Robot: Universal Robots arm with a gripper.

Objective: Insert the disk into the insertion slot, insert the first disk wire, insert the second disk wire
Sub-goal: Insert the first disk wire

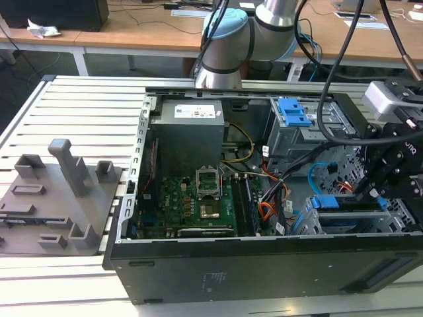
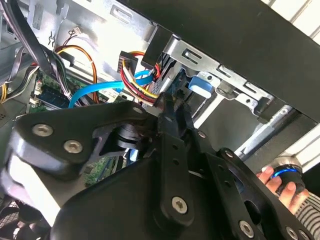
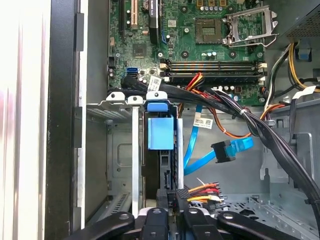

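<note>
Slatted aluminium table (image 1: 79,105) carrying an open computer case (image 1: 264,264), its motherboard (image 3: 200,45) exposed; desks stand behind.

**Progress.** The first step appears done. The disk (image 3: 160,132) stands edge-on inside the insertion slot (image 3: 135,150), at the case corner on the exterior view's right, where its caddy shows as a blue strip (image 1: 347,202). The work now looks to be at the first wire. The gripper (image 3: 170,197) is down at the disk's open end, its fingers drawn close together and seemingly clamped on the black power plug (image 3: 181,194), from which red, yellow and orange wires (image 3: 202,189) trail. Whether that plug is fully seated cannot be told. The second wire is not yet in: the blue data cable (image 3: 192,150) hangs beside the bay, and its black connector (image 3: 222,151) is free and apart from the disk.

**Disk.** A bright blue caddy tab faces the first wrist view, with a blue pull handle (image 3: 156,106) above it between the bay's grey rails. The silver body and label are hidden within the bay.

**Other.** A blue latch (image 1: 294,111) sits on the taller drive cage. A person's hand (image 2: 277,182) grips a handle outside the case.
</note>
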